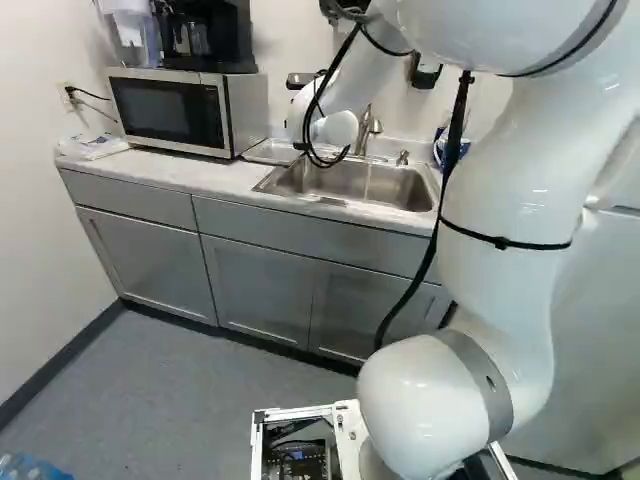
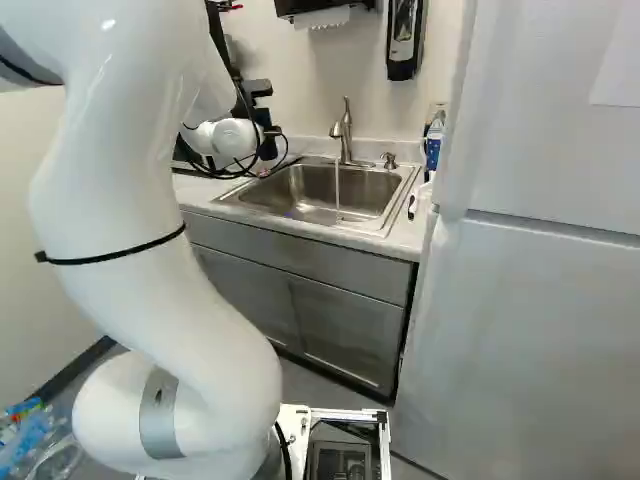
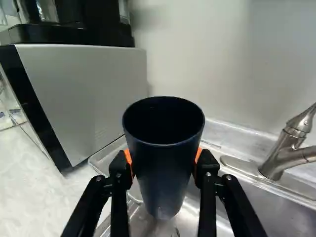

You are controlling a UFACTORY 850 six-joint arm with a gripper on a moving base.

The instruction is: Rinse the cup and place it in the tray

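Right beside the tray [image 3: 109, 153], microwave [image 3: 86, 96]

Cup [image 3: 163, 173]: smooth, matt, plastic-looking. Sink [image 2: 310, 203]: metal, satin sheen. Faucet [image 2: 346, 135]: metal, polished, smooth. Worktop [image 1: 180, 173]: smooth, low sheen. Microwave side [image 3: 84, 89]: smooth, dull metallic. Arm [image 2: 110, 205]: smooth, glossy.

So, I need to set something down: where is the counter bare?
The strip of counter between the microwave and the front edge looks bare. Crowded: around the packet; at the tray beside the microwave, where the gripper holds the cup; and between sink and fridge.
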